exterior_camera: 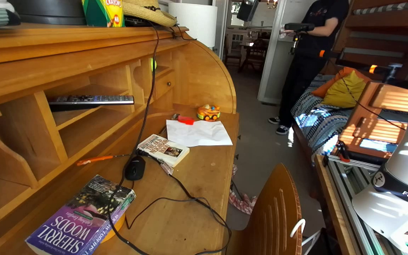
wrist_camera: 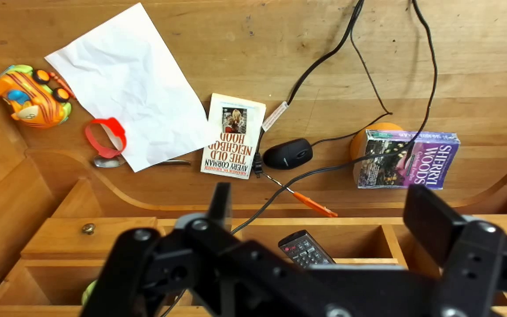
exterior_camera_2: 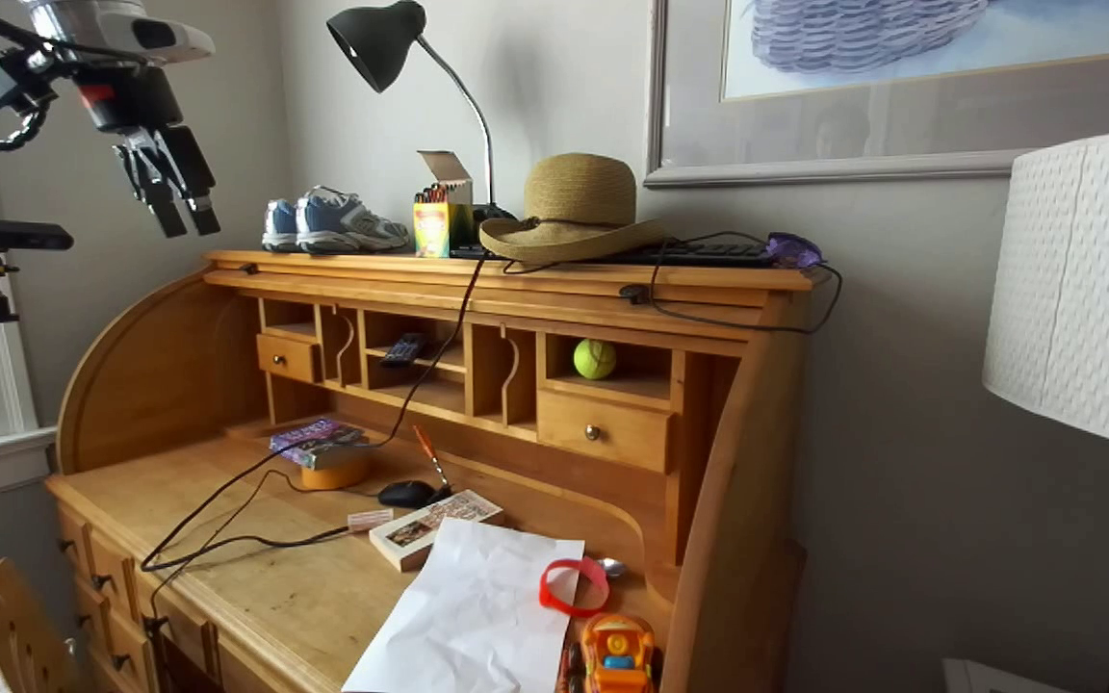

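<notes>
My gripper (exterior_camera_2: 188, 221) hangs high in an exterior view, left of the desk top. In the wrist view the gripper (wrist_camera: 319, 200) is open, with nothing between its fingers. Below lie a black mouse (wrist_camera: 288, 153), an orange-handled tool (wrist_camera: 314, 204), a white paperback (wrist_camera: 231, 136) and a purple paperback (wrist_camera: 407, 159) resting on a round orange thing (wrist_camera: 381, 127). A remote (wrist_camera: 305, 247) sits in a cubby, partly hidden by the gripper. A white paper (wrist_camera: 134, 88), a red wristband (wrist_camera: 106, 137), a spoon (wrist_camera: 109, 161) and an orange toy car (wrist_camera: 33, 99) lie at the other end.
Black cables (exterior_camera_2: 256, 542) cross the desk (exterior_camera_2: 256, 597). The desk top holds shoes (exterior_camera_2: 343, 223), a crayon box (exterior_camera_2: 433, 226), a lamp (exterior_camera_2: 376, 43) and a straw hat (exterior_camera_2: 579, 197). A tennis ball (exterior_camera_2: 594, 359) sits in a cubby. A chair (exterior_camera: 275, 212) stands at the front.
</notes>
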Motion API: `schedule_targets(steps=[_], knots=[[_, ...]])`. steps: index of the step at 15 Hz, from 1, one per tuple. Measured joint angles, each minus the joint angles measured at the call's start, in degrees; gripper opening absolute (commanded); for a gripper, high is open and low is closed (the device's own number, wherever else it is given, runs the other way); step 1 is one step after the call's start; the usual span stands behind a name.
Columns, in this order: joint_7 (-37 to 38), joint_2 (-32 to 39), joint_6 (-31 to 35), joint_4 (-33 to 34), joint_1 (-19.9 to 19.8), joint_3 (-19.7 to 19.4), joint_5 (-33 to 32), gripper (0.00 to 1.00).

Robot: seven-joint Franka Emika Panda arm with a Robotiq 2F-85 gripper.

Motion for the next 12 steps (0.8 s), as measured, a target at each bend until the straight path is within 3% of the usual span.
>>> schedule_targets(steps=[6, 12], knots=[[0.0, 0.0, 0.6, 0.1, 0.0, 0.0, 0.0, 1.0], [-2.7, 2.1, 12.0, 5.9, 1.0, 3.0, -2.1, 1.0]])
